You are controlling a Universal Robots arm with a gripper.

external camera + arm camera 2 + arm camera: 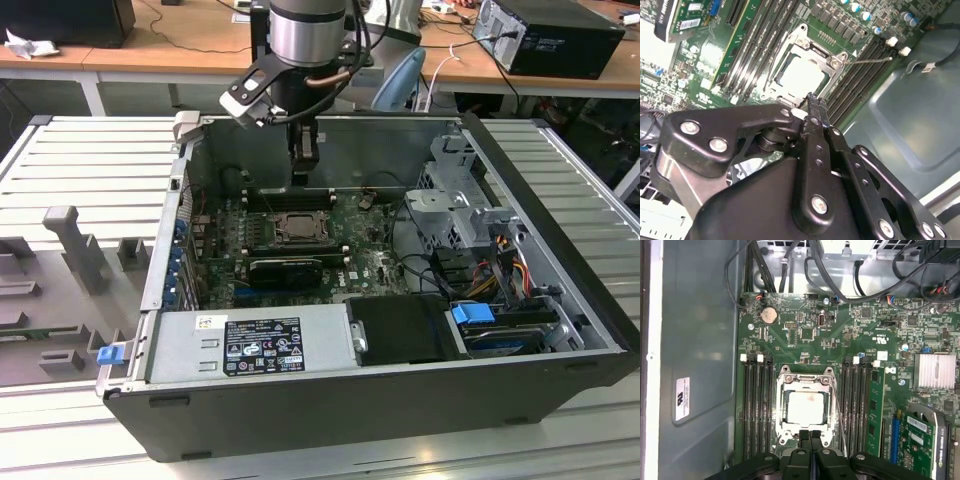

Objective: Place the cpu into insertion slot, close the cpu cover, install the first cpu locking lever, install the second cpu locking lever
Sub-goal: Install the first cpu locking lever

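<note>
Slatted aluminium table (90, 160), wooden desks (200, 45) behind. On it: open computer case (400, 400), green motherboard (805, 330) exposed.
Insertion slot (784, 66): set between rows of memory slots (757, 410); the cpu (806, 407) sits in it, pale face up.
Cpu cover (807, 383): lies flat over the chip, which shows through its window.
Wire lever (870, 61): juts sideways from a socket corner across the memory slots.
Gripper (810, 434): hangs close over the socket's edge, jaws together, nothing between them.
</note>
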